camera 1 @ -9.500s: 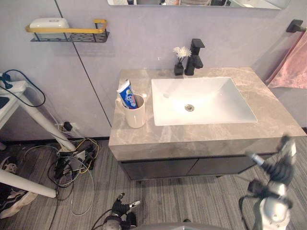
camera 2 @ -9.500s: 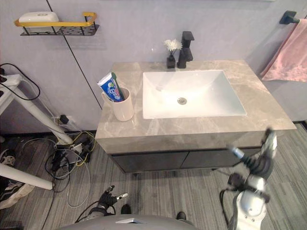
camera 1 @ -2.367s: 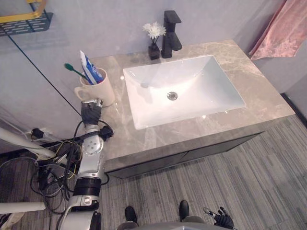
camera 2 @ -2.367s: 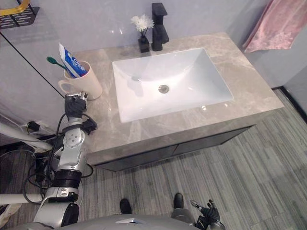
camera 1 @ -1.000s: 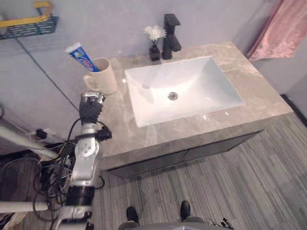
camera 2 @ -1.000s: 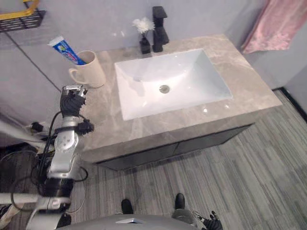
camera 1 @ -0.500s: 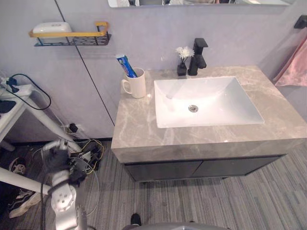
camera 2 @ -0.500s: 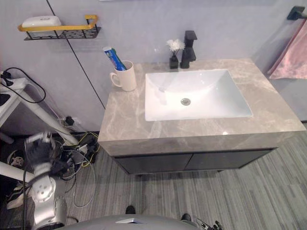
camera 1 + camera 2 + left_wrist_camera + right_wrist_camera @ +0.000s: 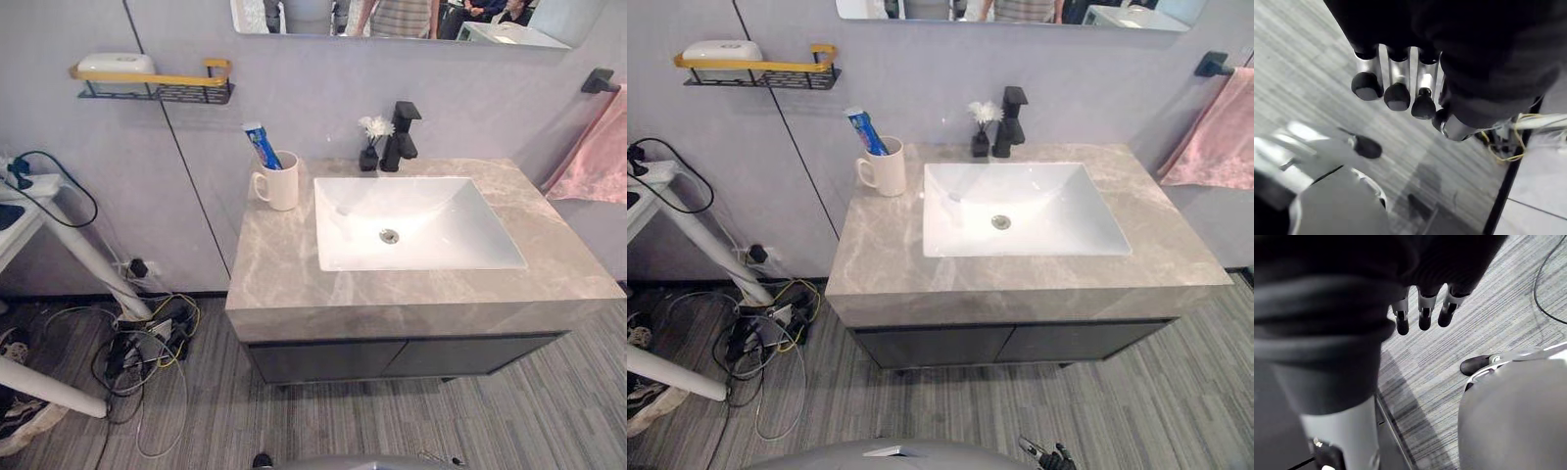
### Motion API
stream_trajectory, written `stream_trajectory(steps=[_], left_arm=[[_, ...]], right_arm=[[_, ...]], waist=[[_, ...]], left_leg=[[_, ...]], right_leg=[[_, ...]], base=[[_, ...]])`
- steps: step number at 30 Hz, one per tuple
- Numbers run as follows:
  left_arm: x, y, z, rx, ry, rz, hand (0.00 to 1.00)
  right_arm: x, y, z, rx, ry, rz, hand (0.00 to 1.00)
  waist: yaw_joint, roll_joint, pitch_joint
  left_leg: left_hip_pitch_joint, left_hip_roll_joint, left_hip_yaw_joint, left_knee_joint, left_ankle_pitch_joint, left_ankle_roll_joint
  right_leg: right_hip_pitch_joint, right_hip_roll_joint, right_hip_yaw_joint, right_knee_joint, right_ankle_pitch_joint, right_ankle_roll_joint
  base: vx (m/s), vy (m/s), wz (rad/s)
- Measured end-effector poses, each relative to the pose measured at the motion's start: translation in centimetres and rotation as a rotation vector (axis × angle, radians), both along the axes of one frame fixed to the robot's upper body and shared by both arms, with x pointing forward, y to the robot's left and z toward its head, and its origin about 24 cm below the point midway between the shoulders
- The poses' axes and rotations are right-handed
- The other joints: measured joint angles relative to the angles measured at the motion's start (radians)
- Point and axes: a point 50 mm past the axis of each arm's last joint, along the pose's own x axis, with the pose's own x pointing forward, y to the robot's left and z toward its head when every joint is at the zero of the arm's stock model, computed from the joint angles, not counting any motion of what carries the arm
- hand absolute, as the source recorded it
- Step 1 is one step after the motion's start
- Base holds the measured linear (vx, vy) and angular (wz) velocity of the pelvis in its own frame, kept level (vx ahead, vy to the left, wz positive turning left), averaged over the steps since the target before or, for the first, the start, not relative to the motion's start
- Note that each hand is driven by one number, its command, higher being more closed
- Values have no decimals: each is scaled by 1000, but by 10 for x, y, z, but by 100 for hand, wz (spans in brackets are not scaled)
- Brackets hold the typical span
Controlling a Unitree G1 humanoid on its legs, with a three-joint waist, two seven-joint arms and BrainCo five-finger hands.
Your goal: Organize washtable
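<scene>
A cream mug (image 9: pixel 281 186) stands upright at the back left corner of the marble washtable (image 9: pixel 279 269), with a blue and white toothpaste tube (image 9: pixel 262 145) leaning out of it. The white sink (image 9: pixel 446 240) lies to the mug's right. A black faucet (image 9: pixel 402 135) and a small black vase with a white flower (image 9: pixel 370 147) stand behind the sink. My left hand (image 9: pixel 1397 83) hangs low over the striped floor, its fingers curled and holding nothing. My right hand (image 9: pixel 1423 308) hangs by my side over the floor, fingers straight and empty.
A black and yellow wall shelf (image 9: pixel 157 86) with a white soap box (image 9: pixel 116 63) hangs at the upper left. A pink towel (image 9: pixel 598 157) hangs at the right. Loose cables (image 9: pixel 147 343) and a white stand's legs (image 9: pixel 69 255) crowd the floor left of the washtable.
My left hand has drawn back from beside the mug and dropped low to my side. The camera has lifted and swung. The mug and the toothpaste tube stand as before.
</scene>
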Motion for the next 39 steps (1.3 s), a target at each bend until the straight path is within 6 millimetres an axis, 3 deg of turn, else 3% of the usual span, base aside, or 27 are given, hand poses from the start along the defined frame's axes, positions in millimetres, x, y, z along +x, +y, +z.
stream_trajectory(steps=[8,21,25,27,28,29,30,31,33,35,36,38,39], left_arm=[[18,-7,-3,-88,-23,-152,0],[44,-11,-2,-64,-1,-483,0],[63,-7,2,-17,-9,-611,0],[74,-4,5,10,-19,-661,0],[81,-4,7,18,-32,-667,0],[81,-4,7,24,-31,-672,0],[85,-4,8,29,-43,-674,0],[91,-6,10,40,-71,-681,0],[92,-7,11,43,-78,-679,0],[95,-6,12,49,-90,-676,0],[98,-4,14,56,-103,-671,0],[100,-4,15,57,-108,-667,0],[100,-9,14,45,-113,-658,0]], right_arm=[[0,-3,-2,13,40,12,0],[12,-8,0,10,11,53,0],[30,-7,4,1,-52,66,0],[38,-5,6,0,-79,90,0],[42,-5,7,-5,-92,108,0],[48,-9,8,-13,-101,110,0],[51,-10,9,-15,-107,105,0],[46,-10,7,-11,-90,96,0],[40,-10,5,-5,-64,85,0],[47,-6,5,3,-71,102,0],[56,0,5,18,-84,122,0],[65,4,7,17,-97,158,0],[66,4,7,17,-98,162,0]], waist=[[-6,12,4],[-11,20,42],[-16,1,98],[-25,-14,122],[-27,-8,139],[-17,8,152],[-22,12,159],[-24,16,169],[-19,11,168],[3,-5,162],[14,-24,152],[22,-14,155],[21,-2,159]], left_leg=[[14,2,21,0,-10,-3],[15,-9,24,11,-13,0],[-36,-33,99,54,-40,28],[-88,-29,158,131,-79,64],[-101,-25,187,168,-101,96],[-104,1,251,161,-115,111],[-103,3,268,169,-114,109],[-79,4,290,174,-115,112],[-46,4,334,183,-114,113],[-47,4,385,196,-114,113],[-70,4,419,210,-113,111],[-89,9,451,217,-104,103],[-100,31,443,234,-94,100]], right_leg=[[0,1,18,-1,-5,2],[-22,-15,28,36,-13,12],[-130,-47,117,92,1,31],[-216,-52,128,148,50,20],[-233,-38,95,115,132,-17],[-241,-34,-9,161,110,-58],[-269,-58,-93,308,11,-86],[-270,-105,-214,562,-110,-124],[-170,-142,-351,676,-167,-132],[-88,-137,-399,573,-176,-91],[-66,-95,-397,436,-192,-55],[-24,-29,-381,238,-176,-45],[0,12,-379,155,-126,-56]], base=[[31,-14,-9],[-1,12,-3],[-39,113,-53],[-100,97,-92],[-120,8,-128],[44,-157,-125],[374,-471,-98],[566,-642,-62],[515,-563,-77],[296,-399,-89],[133,-375,-87],[136,-403,-70],[172,-365,-18]])
